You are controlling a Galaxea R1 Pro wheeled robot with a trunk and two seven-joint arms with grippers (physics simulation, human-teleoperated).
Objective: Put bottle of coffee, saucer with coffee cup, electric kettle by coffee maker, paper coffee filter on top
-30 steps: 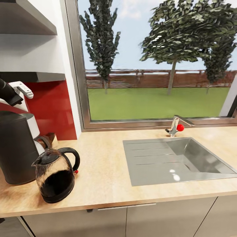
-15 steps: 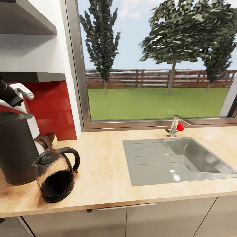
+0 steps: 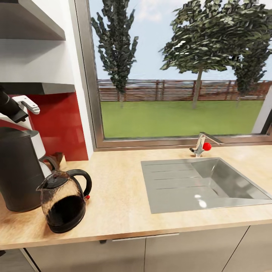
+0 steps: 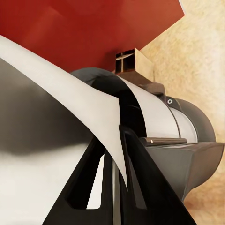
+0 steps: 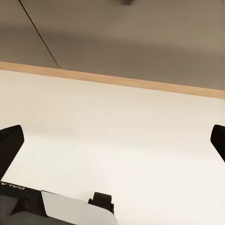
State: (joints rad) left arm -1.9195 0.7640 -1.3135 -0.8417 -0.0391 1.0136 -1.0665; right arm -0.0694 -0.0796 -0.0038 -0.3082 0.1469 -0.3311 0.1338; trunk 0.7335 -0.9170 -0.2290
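In the head view almost nothing has changed against the earlier pictures: the left arm (image 3: 9,107) at the left edge has come down only a little, with the white part beside it shifted slightly, while the coffee maker (image 3: 19,170), the electric kettle (image 3: 64,202) just beside it, the countertop (image 3: 121,200) and the sink (image 3: 204,185) lie the same. I judge from this that the step in hand is the paper filter and that it goes slowly, in small corrections above the machine; the kettle already stands next to the coffee maker, so that part looks done, and the bottle, the saucer and the cup I cannot see here. No brand or label is readable in this view. In the left wrist view the left gripper (image 4: 115,154) has its two dark fingers close together, pinching a thin white sheet that I take for the paper coffee filter (image 4: 89,112); it hangs above the rounded top of the coffee maker, with the red wall behind, and whether it already touches the machine I cannot tell. In the right wrist view the right gripper (image 5: 112,140) is spread wide, its fingertips (image 5: 9,140) at the two edges, holding nothing, over a pale surface; small white letters on the dark gripper body seem to read "GALA", cut off by the edge.
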